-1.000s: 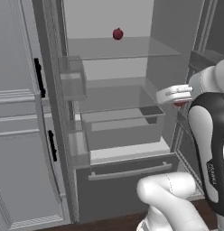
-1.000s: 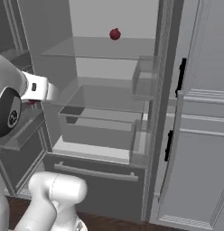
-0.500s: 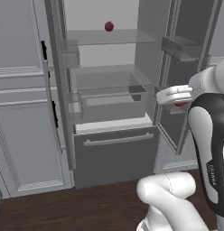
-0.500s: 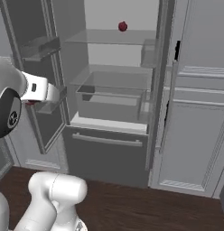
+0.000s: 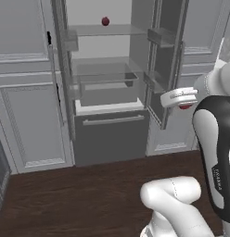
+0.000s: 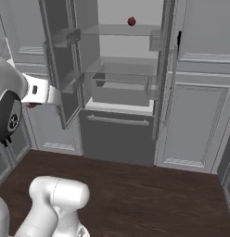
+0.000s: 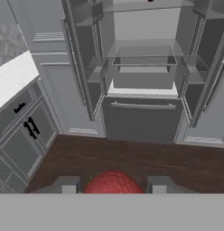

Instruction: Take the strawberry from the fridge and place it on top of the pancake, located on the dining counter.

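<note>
A bright-red strawberry (image 7: 114, 184) sits between my two dark fingertips (image 7: 68, 185), with my gripper (image 7: 114, 186) shut on it. From the left base view the gripper (image 5: 184, 104) hangs at the right, with a bit of red strawberry (image 5: 185, 107) under the white hand. In the right base view the strawberry (image 6: 31, 105) shows as a red speck beside the hand. The fridge (image 5: 112, 134) stands ahead with both doors open, well clear of the hand. The pancake is out of view.
A darker maroon round fruit (image 5: 105, 21) stays on the fridge's top glass shelf. Open fridge doors (image 6: 59, 69) jut toward me. Light-grey cabinets (image 5: 28, 120) flank the fridge. Dark wood floor (image 7: 132, 158) lies between. A white countertop strip (image 7: 14, 74) shows at the left; I cannot tell whether it is the dining counter.
The whole picture has shifted: the base has backed away from the fridge, which now looks smaller and farther. The gripper stays shut on the strawberry.
</note>
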